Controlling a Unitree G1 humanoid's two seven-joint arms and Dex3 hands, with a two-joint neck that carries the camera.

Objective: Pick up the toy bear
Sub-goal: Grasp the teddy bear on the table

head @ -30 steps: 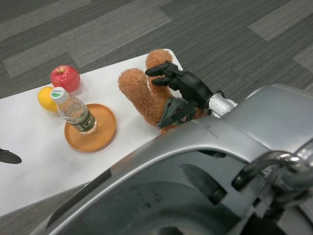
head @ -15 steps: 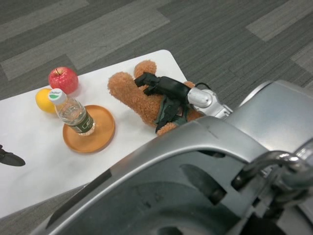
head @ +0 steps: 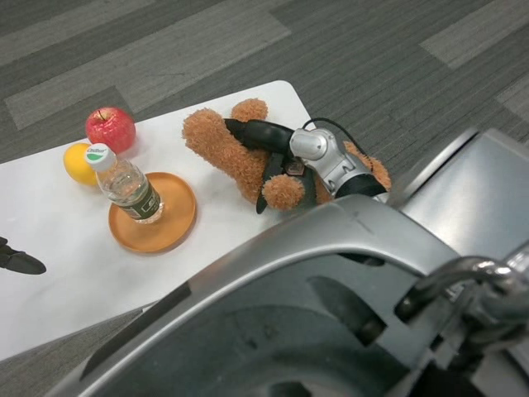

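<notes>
Reached further over the bear (head: 227, 149) since half a second back: right hand (head: 273, 153) now lower on the plush body, silver wrist showing past it, fingers (head: 248, 130) laid across the fur and curled round the torso, gripping it. Bear shifted a little too, lying on its side at upper centre of the frame, close to the table's (head: 66, 248) far right corner, one limb sticking up toward the top, another rounded paw just below the hand. Still touching the table, not lifted.

One bear. One apple (head: 110, 129), red, upper left. One orange (head: 80, 164), just below and left of the apple, near it. One bottle (head: 124, 184), clear with a white cap and dark label, standing tilted on one orange plate (head: 175, 223) left of centre. Bottle just right of the orange.

Left hand (head: 16, 260) only as dark fingertips at the left edge, low over the table; cannot tell whether spread or closed.
</notes>
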